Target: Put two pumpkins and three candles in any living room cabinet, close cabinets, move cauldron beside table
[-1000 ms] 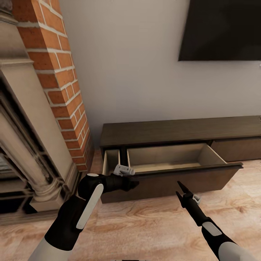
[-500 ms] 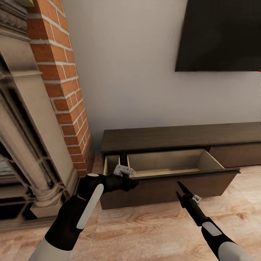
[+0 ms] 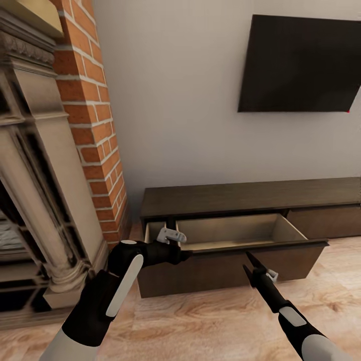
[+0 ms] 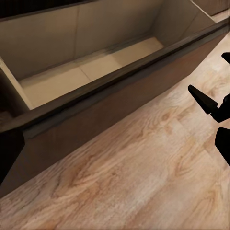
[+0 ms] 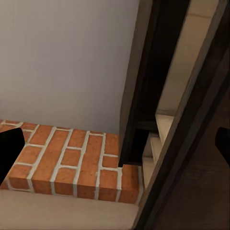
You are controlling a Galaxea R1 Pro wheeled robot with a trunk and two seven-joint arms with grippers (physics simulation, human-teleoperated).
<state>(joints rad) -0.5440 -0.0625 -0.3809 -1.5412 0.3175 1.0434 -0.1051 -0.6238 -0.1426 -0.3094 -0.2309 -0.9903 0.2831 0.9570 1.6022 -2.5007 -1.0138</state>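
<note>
A long, low, dark-brown wood-grain cabinet (image 3: 250,193) is set against the pale wall, its left end near a red brick chimney column (image 3: 95,130). One wide drawer (image 3: 235,245) is pulled out over the light wood-plank floor (image 3: 200,321); its pale interior is bare. One closed front is seen at the cabinet's right end. One black flat screen (image 3: 301,65) is mounted on the wall above. Two grippers are counted: the left gripper (image 3: 185,254) is placed at the drawer front's left end, its opening not discernible; the right gripper (image 3: 247,263) is held before the drawer front, fingers wide open, holding nothing
</note>
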